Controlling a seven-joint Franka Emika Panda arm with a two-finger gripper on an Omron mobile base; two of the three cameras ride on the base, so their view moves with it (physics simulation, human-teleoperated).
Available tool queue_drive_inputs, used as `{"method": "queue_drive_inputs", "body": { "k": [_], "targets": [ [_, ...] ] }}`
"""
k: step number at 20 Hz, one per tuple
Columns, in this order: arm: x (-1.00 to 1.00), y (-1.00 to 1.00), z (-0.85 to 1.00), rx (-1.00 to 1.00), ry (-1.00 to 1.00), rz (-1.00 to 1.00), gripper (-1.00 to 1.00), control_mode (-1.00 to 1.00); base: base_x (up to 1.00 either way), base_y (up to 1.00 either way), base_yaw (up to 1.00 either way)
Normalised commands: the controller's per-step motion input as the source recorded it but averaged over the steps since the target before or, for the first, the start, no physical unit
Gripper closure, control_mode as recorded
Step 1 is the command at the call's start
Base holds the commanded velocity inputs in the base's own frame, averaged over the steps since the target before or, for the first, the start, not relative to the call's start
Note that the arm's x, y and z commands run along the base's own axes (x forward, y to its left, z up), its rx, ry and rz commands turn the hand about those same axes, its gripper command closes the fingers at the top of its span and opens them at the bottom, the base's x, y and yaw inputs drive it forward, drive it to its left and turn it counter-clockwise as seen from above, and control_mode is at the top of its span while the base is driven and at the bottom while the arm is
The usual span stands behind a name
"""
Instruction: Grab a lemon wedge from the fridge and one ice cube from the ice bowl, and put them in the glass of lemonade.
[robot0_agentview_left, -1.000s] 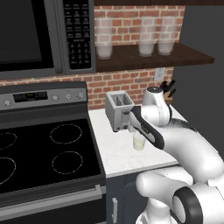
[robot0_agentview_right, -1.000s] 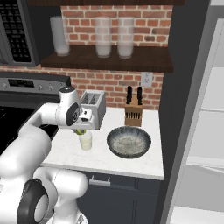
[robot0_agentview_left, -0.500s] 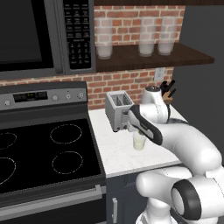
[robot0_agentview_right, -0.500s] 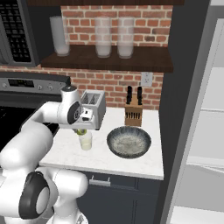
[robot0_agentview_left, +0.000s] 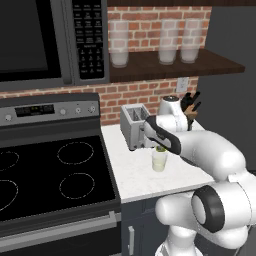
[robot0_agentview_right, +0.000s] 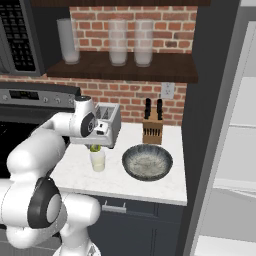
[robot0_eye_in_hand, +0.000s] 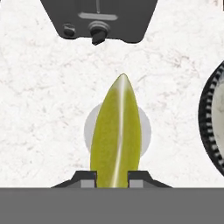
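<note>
Little has shifted since a moment ago: gripper (robot0_eye_in_hand: 112, 177) stays directly above the glass of lemonade (robot0_agentview_left: 159, 160), its fingers pinching the lemon wedge (robot0_eye_in_hand: 116, 133), beside the ice bowl (robot0_agentview_right: 147, 161).

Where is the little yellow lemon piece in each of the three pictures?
Left base view: the lemon wedge sits just right of centre, right above the glass of lemonade, under the arm.
Right base view: left of centre, at the rim of the glass.
Hand view: centre, large, pinched in the gripper over the glass.
Shared landmark: the toaster behind the glass.
</note>
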Motion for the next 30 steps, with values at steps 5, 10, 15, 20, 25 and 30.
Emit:
{"method": "queue_drive_inputs", "body": {
  "k": [5, 10, 15, 20, 25, 30],
  "targets": [
    [0.18, 0.02, -0.11, 0.00, 0.03, 0.00, 1.00, -1.00, 0.00, 0.00, 0.00],
    [0.00, 0.00, -0.32, 0.00, 0.00, 0.00, 1.00, -1.00, 0.00, 0.00, 0.00],
    [-0.30, -0.11, -0.03, 0.04, -0.04, 0.00, 1.00, -1.00, 0.00, 0.00, 0.00],
    [-0.21, -0.06, 0.00, 0.05, -0.08, 0.00, 1.00, -1.00, 0.00, 0.00, 0.00],
    [0.00, 0.01, 0.00, 0.00, 0.00, 0.00, 1.00, -1.00, 0.00, 0.00, 0.00],
    [0.09, 0.12, 0.00, -0.02, 0.04, 0.00, 1.00, -1.00, 0.00, 0.00, 0.00]
  ]
}}
